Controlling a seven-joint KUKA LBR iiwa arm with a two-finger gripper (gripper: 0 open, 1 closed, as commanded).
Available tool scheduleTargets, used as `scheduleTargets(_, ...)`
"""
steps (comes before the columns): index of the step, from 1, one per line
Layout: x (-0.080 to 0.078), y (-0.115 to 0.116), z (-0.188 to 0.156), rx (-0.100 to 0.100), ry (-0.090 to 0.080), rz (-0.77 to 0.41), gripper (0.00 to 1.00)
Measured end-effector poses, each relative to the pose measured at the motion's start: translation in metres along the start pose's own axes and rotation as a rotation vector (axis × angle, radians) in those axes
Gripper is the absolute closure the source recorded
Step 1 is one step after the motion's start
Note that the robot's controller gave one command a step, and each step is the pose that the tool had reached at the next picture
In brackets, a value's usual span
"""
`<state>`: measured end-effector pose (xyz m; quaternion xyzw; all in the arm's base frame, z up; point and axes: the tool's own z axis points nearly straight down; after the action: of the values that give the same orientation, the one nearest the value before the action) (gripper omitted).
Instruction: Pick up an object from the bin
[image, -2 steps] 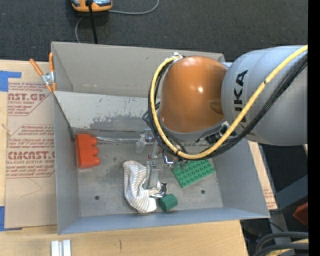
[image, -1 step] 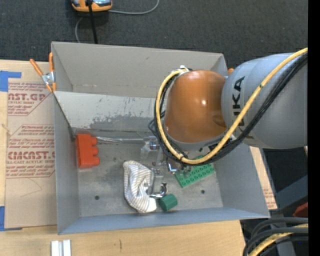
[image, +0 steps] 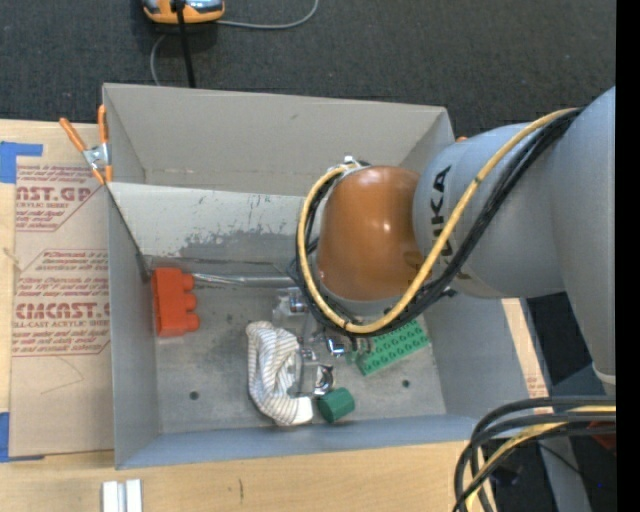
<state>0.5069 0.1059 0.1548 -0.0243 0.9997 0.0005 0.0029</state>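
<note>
My gripper (image: 318, 352) hangs below the arm's wrist, low in the middle of the bin, at the right edge of a crumpled white cloth (image: 272, 372) with grey stripes. It looks to be touching or just over the cloth. A small dark green cap-like piece (image: 335, 404) lies just below the gripper, beside the cloth's lower end. A flat green studded building plate (image: 395, 348) lies to the gripper's right, partly hidden under the wrist.
An orange building block (image: 174, 301) lies apart by the bin's left wall. The arm and its cables cover the bin's right side and part of the back.
</note>
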Motion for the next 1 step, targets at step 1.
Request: scheduleTargets(1,-0.0163,0.0020,0.0400,-0.002,0.002,0.005,0.00)
